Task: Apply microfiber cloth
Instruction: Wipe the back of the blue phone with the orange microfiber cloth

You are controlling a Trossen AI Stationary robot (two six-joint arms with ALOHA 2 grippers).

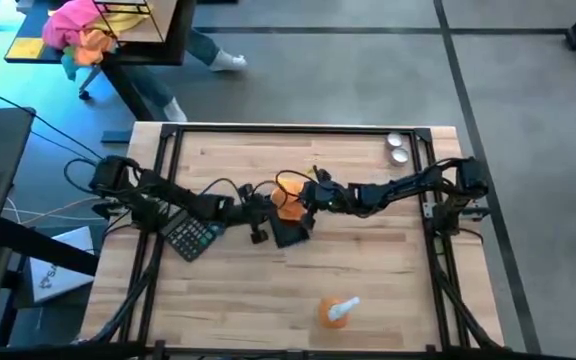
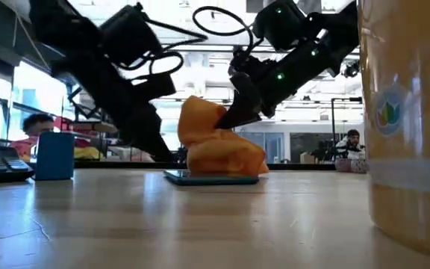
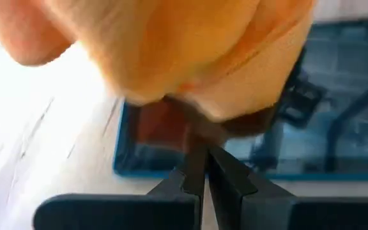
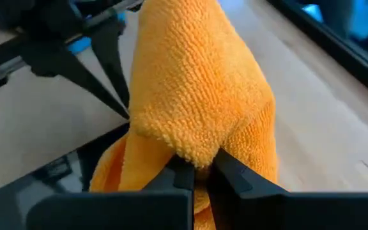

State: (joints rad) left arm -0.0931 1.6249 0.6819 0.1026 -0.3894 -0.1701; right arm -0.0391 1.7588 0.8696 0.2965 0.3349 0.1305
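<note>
At table centre, my right gripper point(image 4: 200, 167) pinches the soft, light microfiber cloth point(image 4: 197, 96) by its upper fold over the tablet point(image 2: 211, 178), while my left gripper point(image 3: 200, 167), at its 9 o'clock, is closed beneath the cloth's edge, so I judge any raised fold a fit hold.

The worktop point(image 1: 268, 300) centre is crowded — both arms meet over the tablet point(image 1: 290, 232), with the calculator point(image 1: 194, 238) just beside. Open wood is left toward the spray bottle point(image 1: 336, 311) — well apart.
</note>
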